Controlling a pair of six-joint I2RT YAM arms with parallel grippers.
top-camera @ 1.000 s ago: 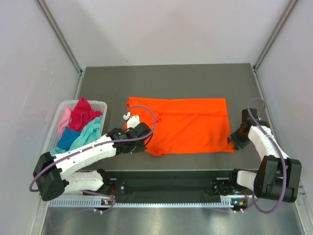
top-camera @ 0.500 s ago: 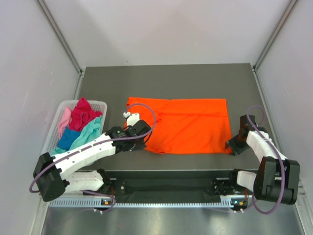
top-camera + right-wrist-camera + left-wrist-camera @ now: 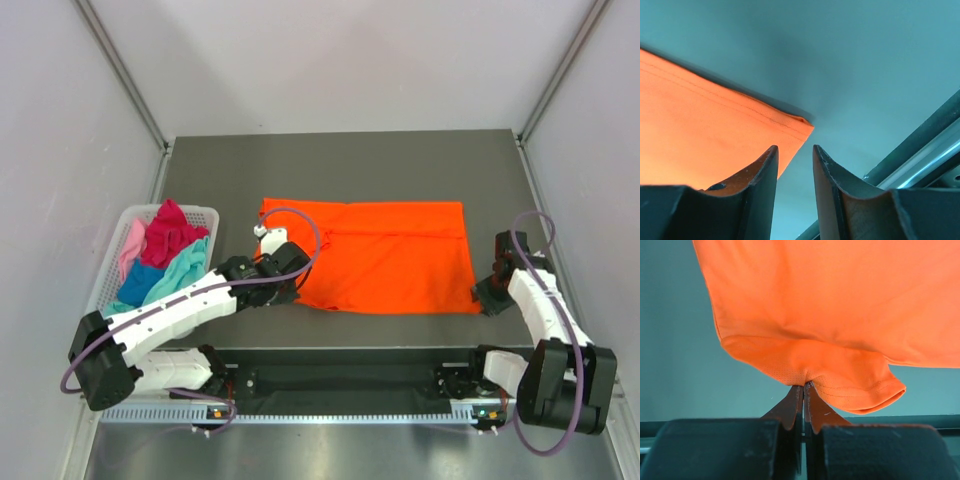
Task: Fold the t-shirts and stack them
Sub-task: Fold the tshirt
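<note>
1. Nearest the arm bases, the right claw (image 3: 795, 156) stood just off the near right corner of the orange shirt (image 3: 700, 145). Its jaws were a narrow gap apart and held nothing. In the wrist view the hemmed corner lay flat on the table (image 3: 865, 75), just ahead of the fingertips.
2. Compared with a second before, the right claw (image 3: 490, 296) had slipped a little nearer and outward to the right. It sat beside the corner rather than over it, and the corner itself had barely moved.
3. The left claw (image 3: 803, 390) was clamped tight on the near left corner of the shirt. The fingers met, and a bunched fold of orange cloth was pinched at their tips.
4. From above, the left claw (image 3: 287, 275) had hardly shifted since the earlier frame. The near left corner looked drawn in slightly tighter.
5. The orange shirt (image 3: 390, 255) lay spread flat across the middle of the table (image 3: 350, 165) – a wide rectangle running left to right, with both claws at its near corners.
6. Left of it, apart from the shirt, stood the white basket (image 3: 203, 211), unchanged. It held a magenta shirt (image 3: 165, 235), a pale pink shirt (image 3: 130, 245) and a teal shirt (image 3: 178, 272), all crumpled together.
</note>
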